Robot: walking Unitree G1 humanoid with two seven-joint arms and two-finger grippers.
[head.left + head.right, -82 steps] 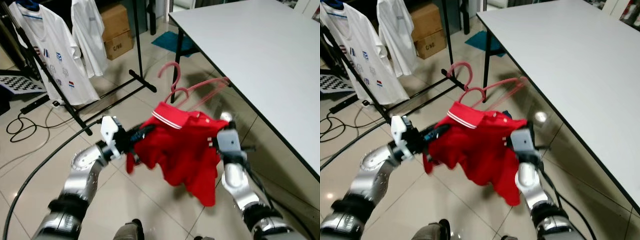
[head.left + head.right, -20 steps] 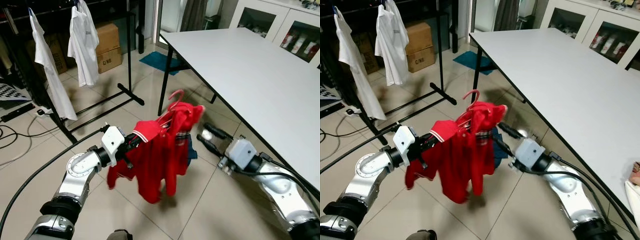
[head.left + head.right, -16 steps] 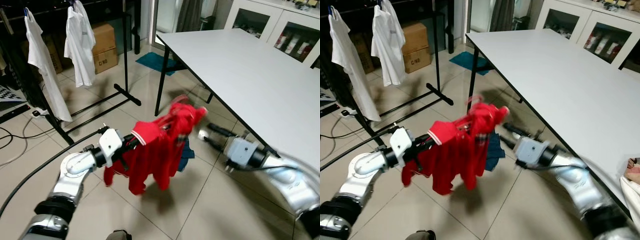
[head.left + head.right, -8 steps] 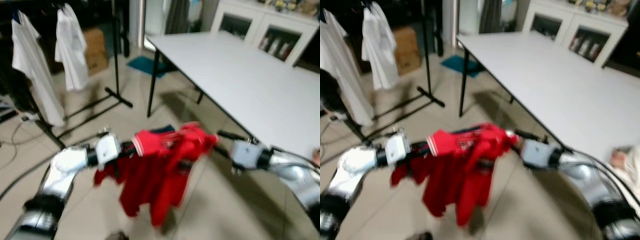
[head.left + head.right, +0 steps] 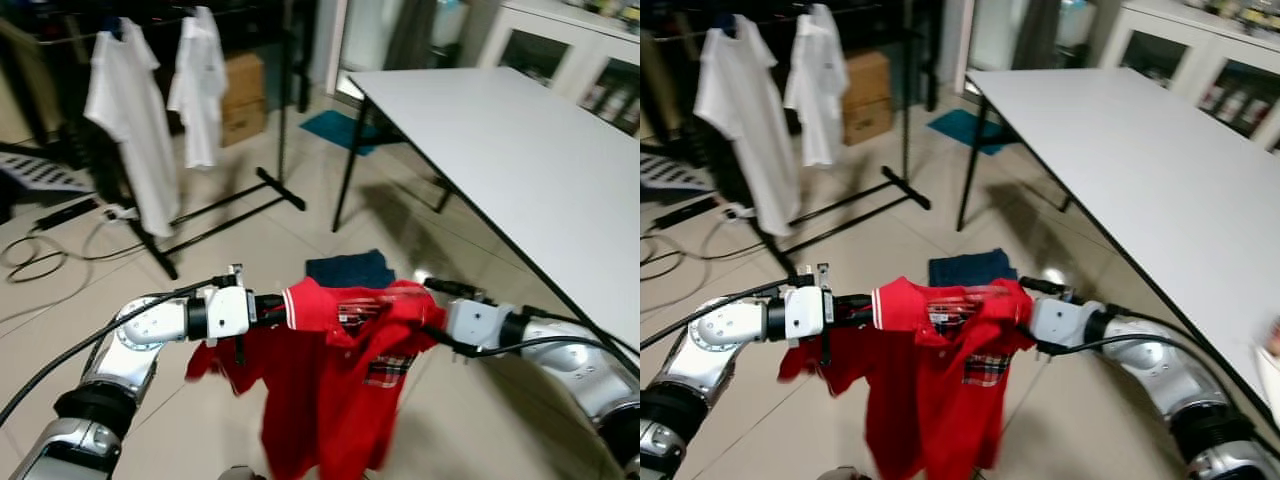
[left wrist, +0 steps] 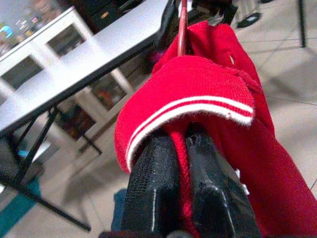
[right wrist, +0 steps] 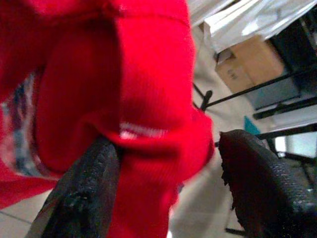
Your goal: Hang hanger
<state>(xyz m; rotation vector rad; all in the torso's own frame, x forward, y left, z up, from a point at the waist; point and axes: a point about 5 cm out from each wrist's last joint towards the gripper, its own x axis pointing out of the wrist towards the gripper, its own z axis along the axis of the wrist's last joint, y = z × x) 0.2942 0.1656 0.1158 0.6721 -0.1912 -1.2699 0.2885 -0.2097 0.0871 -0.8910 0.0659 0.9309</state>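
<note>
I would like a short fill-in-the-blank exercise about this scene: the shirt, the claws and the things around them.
1. The polo shirt that hangs between the two claws is ____ in colour.
2. The left claw is shut on the shirt near its ____, which has white stripes.
3. On the clothes rack behind hang two ____ T-shirts.
4. On the floor beyond the shirt lies a dark blue ____.

Missing words: red; collar; white; cloth

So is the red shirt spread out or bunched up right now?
Bunched up: the red shirt hangs in loose folds between the left gripper and right gripper.
</note>
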